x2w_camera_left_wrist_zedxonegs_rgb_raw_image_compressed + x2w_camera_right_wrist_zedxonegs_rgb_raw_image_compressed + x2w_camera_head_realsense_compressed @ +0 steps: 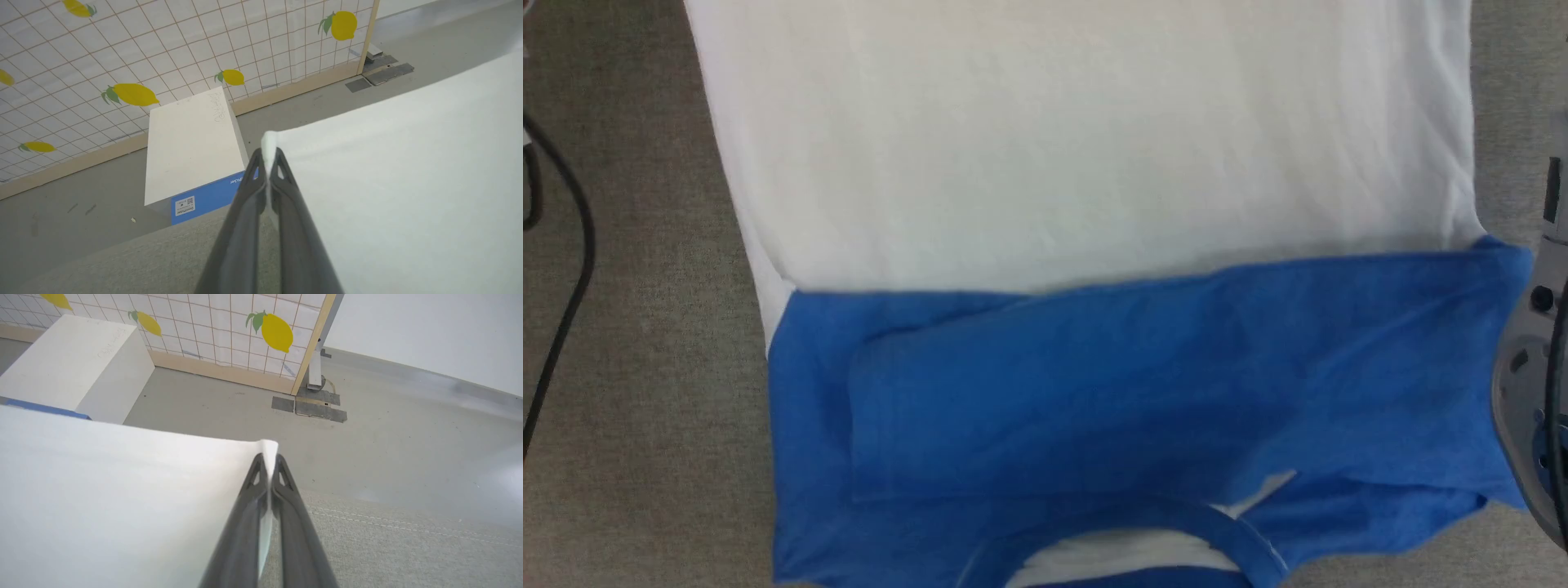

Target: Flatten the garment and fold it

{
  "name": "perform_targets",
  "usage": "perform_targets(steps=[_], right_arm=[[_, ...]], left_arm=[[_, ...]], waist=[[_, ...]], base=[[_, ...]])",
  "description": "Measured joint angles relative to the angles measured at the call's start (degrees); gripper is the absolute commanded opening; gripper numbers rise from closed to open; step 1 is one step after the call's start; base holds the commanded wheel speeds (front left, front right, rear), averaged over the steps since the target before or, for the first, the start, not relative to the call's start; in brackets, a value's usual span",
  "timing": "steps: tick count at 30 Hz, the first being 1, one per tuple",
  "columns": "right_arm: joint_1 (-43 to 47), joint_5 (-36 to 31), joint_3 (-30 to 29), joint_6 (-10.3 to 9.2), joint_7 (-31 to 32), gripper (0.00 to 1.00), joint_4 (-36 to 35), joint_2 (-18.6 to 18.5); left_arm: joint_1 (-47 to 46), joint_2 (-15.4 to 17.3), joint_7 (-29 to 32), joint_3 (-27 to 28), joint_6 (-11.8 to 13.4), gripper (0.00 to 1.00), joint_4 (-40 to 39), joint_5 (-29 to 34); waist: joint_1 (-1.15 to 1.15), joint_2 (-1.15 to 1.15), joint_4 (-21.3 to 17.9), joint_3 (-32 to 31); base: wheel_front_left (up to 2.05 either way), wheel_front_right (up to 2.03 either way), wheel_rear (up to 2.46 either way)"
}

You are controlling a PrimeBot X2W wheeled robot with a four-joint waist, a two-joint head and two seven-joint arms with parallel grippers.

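Inspection at this moment, both arms engaged.

Location of work: the garment (pixel 1094 163) lay flat on the grey table (pixel 645 367). Its blue sleeves (pixel 1094 384) were folded across the chest and its neckband (pixel 1127 523) sat at the end nearest me. The white body ran away from me and off the top of the head view. I judged the long axis to run straight out from the robot, collar near and hem far.

Left gripper (pixel 268 153): fingers pressed together on a white corner of the cloth. In the left wrist view the fabric spread off to the right of that pinch.

Right gripper (pixel 269 457): fingers likewise pressed together on a white corner. In the right wrist view the fabric spread to the left, and the edge leading away from the corner looked straight.

Finding: the shirt spanned between the two claws, each holding one far corner, and both corners appeared raised off the table. The collar end therefore lay back toward me from both claws. I judged that the next fold depends on carrying both corners along the long axis toward the neckband, level with each other, so that the far edge lands square. Neither arm was nearer; this is a two-arm move.

Risk noted: an uneven pull could skew the fold or drag the folded sleeves.
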Motion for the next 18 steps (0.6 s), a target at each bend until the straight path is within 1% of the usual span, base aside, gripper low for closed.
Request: perform_targets(steps=[3,6,10,14,18], right_arm=[[0.2,0.8,0.4,0.0,-4.9,0.0,1.0,0.0],[1.5,1.4,2.0,0.0,-9.8,0.0,1.9,-0.1],[4.1,3.7,3.9,0.0,-15.1,0.0,2.9,-0.1],[8.2,7.6,7.4,0.0,-18.7,0.0,2.8,-1.3],[14.6,12.2,12.3,0.0,-21.1,0.0,-0.1,-4.3]], left_arm=[[-0.3,0.0,-5.2,0.0,0.8,0.0,1.7,2.1],[-0.3,0.2,-9.5,-0.1,1.2,0.0,3.5,3.2],[1.1,0.4,-13.3,-0.5,1.2,0.0,5.2,3.4],[6.3,0.5,-16.5,-0.8,0.9,0.0,5.4,2.8],[14.0,1.1,-18.5,-1.4,0.7,0.0,3.4,2.0]], waist=[[0.0,0.0,-0.4,-1.2],[0.0,0.0,-0.8,-2.8],[0.0,0.0,-1.1,-5.5],[0.0,0.0,-1.1,-8.8],[-0.01,0.0,-1.0,-12.9]], base=[[0.0,0.0,0.0],[0.0,0.0,0.0],[0.0,0.0,0.0],[0.0,0.0,0.0],[0.0,0.0,0.0]])
